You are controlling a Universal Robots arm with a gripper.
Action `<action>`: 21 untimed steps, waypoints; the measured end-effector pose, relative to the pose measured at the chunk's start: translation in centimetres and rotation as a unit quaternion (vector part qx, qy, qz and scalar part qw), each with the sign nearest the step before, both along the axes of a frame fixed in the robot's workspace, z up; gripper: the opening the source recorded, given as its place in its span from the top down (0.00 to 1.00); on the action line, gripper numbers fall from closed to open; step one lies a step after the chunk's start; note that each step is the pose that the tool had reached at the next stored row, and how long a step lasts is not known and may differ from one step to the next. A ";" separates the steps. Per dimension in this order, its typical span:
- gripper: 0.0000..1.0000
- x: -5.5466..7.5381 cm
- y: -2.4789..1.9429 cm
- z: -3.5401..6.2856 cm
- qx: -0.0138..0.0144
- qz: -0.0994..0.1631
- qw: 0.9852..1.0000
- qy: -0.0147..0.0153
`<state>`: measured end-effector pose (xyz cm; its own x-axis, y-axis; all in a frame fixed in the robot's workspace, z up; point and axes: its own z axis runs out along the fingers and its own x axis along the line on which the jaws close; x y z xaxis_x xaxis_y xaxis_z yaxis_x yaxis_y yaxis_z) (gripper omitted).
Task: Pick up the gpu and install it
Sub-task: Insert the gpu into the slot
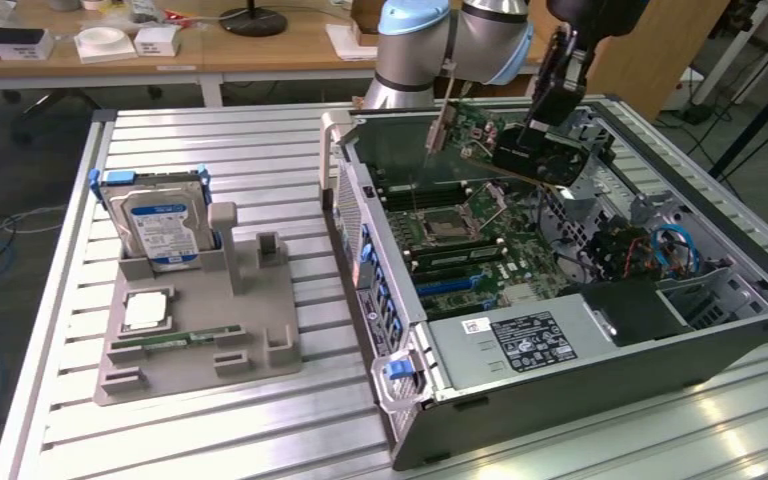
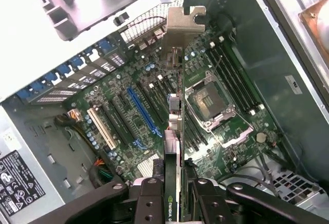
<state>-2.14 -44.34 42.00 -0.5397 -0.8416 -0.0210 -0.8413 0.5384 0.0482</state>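
A thin, flat, dark rectangular gpu card with a silver metal bracket at one end (image 1: 538,160) is seen held in the air over the open grey metal computer case (image 1: 598,400), which lies on its side on the ribbed aluminium counter (image 1: 224,150). The black jaws at the end of the grey and blue robot arm (image 1: 491,40) are clamped on the card, one on each face. The card is tilted and raised above the green motherboard (image 1: 478,250), not seated in any slot.

In the wrist view the gpu (image 2: 176,106) is seen edge-on, with its bracket at the far end, towards the slotted rear wall of the case. Beneath it the motherboard (image 2: 123,126) is shown, with a long blue expansion slot (image 2: 143,112) to one side of the card's edge and the square silver processor socket (image 2: 211,103) to the other.

To the exterior view's left of the case, a grey plastic holder (image 1: 197,360) rests on the counter. A silver hard drive with a blue-white label (image 1: 164,230) stands upright in it, and a narrow green memory stick (image 1: 171,340) lies flat nearer its front.
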 end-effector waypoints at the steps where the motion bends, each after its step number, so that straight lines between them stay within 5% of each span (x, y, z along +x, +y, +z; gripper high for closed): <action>1: 0.74 0.0 0.00 0.00 0.000 0.004 1.000 0.000; 11: 0.74 0.0 0.00 -0.04 0.000 0.045 0.999 0.000; 21: 0.74 0.0 0.00 -0.07 0.000 0.086 0.996 0.000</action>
<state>-2.14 -44.34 41.92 -0.3884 -0.9213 -0.0210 -0.9208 0.3871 0.0481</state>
